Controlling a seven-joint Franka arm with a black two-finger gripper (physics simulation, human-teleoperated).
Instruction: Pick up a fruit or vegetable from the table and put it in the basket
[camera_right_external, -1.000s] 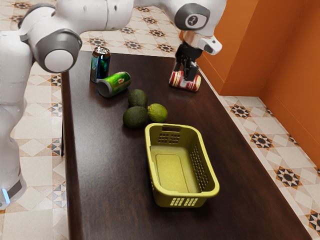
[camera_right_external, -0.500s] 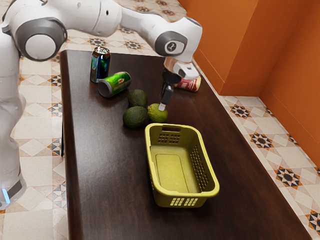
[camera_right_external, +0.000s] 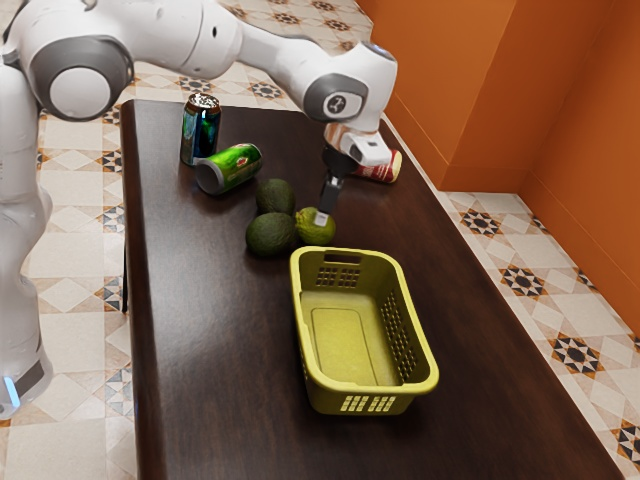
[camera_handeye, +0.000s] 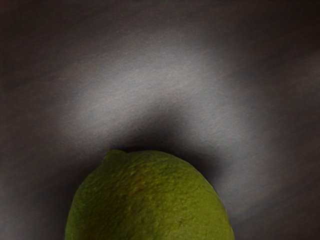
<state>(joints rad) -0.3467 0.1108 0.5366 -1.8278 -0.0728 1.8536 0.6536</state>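
I see two avocados (camera_right_external: 271, 234) crowding one side of my jaws and the basket (camera_right_external: 350, 251) near them; over the bench (camera_right_external: 415, 225) toward the exterior view's right, I have room.

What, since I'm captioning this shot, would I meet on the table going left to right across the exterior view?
Upright can, green can on its side, nearer avocado, lime, red-and-white can. Left out, as their spans overlap others: farther avocado, basket.

Room of domestic appearance, exact use uncertain. Star-patterned floor tiles (camera_right_external: 520, 290) extend past the long edges of a dark wooden table (camera_right_external: 220, 370); at the exterior view's right, orange walls (camera_right_external: 470, 90) meet the floor along a skirting board (camera_right_external: 482, 180).
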